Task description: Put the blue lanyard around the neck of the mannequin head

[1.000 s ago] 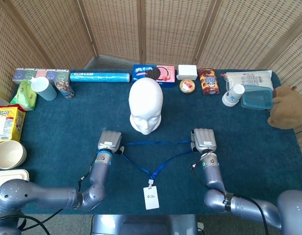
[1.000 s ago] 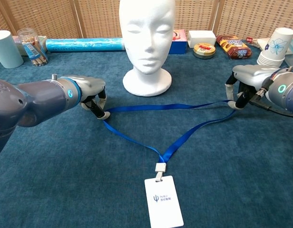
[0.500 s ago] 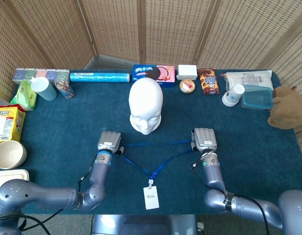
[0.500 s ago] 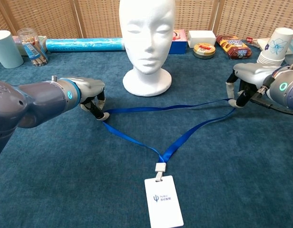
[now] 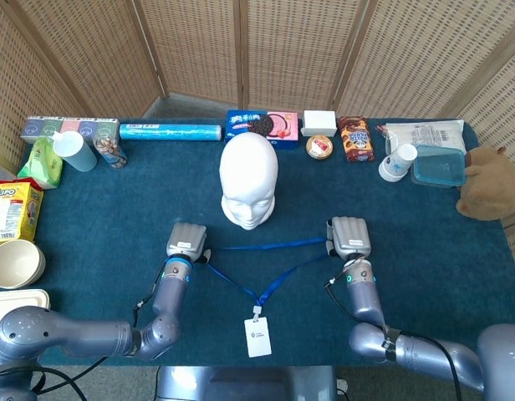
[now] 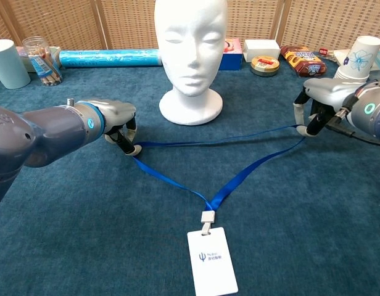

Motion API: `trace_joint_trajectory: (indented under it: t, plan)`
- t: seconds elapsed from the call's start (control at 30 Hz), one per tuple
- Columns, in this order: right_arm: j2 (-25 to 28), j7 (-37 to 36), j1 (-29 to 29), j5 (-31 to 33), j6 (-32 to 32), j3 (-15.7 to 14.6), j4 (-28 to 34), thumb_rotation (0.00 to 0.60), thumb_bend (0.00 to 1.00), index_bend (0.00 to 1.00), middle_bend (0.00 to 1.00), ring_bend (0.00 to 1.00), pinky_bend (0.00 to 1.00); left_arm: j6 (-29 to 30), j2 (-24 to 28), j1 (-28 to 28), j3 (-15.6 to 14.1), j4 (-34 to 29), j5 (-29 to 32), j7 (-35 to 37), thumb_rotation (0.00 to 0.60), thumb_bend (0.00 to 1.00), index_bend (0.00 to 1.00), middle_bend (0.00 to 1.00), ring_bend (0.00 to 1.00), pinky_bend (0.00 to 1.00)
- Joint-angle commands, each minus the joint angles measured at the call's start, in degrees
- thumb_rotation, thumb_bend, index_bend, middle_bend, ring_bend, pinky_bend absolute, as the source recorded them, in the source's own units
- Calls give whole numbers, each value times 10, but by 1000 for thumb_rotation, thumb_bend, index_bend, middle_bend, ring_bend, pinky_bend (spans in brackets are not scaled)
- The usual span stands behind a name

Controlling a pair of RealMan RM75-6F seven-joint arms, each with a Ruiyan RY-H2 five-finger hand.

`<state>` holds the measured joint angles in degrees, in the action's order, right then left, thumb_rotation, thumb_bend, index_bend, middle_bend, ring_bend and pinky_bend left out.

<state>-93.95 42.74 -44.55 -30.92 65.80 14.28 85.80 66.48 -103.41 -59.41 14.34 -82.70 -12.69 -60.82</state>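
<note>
The white mannequin head [image 5: 249, 180] stands upright mid-table, facing me, large at the top centre of the chest view [image 6: 190, 49]. In front of it the blue lanyard [image 5: 266, 245] forms a triangle on the blue cloth, with its top strap [image 6: 221, 139] stretched straight between both hands. Its two sides meet at a clip above the white badge [image 5: 257, 337], which lies flat near the front edge [image 6: 212, 262]. My left hand [image 5: 186, 240] pinches the strap's left corner [image 6: 119, 125]. My right hand [image 5: 348, 237] pinches the right corner slightly above the cloth [image 6: 319, 102].
Along the back edge sit a blue roll [image 5: 170, 131], a cookie box [image 5: 259, 125], snack tins, stacked paper cups [image 5: 398, 161] and a plastic container [image 5: 438, 165]. A plush toy [image 5: 485, 182] lies far right. A bowl [image 5: 13, 263] and a pale blue cup [image 5: 73, 150] stand at the left.
My right hand has shifted slightly up, drawing the top strap a little straighter. The left hand and the badge have stayed put.
</note>
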Motion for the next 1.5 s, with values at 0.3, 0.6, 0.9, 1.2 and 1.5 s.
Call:
trace_joint_trajectory:
  t: [0.3,0.6,0.9,1.2,1.5]
  plan:
    - [3,-3,1,3,-1,1,2,600,505,628,1000,1000,1000,3,1,1,2,-1,2,-3,428,479,695,1000,1000,1000]
    - [6,-9,3,4,-3,2,1,600,506,628,1000,1000,1000,1,1,1,3,1,4,-5,429,507,695,1000,1000,1000]
    - [19,-31,11,-8,2,6,20,600,507,628,1000,1000,1000,4,16,12,7,-9,-16,17,431,508,695,1000,1000,1000]
    - [65,-78,44,-81,40,0,110,600,507,635,1000,1000,1000,18,78,56,-4,-81,-99,92,432,509,695,1000,1000,1000]
    - [154,-124,90,-223,96,-18,277,600,508,640,1000,1000,1000,67,197,134,-49,-217,-280,195,431,508,695,1000,1000,1000]
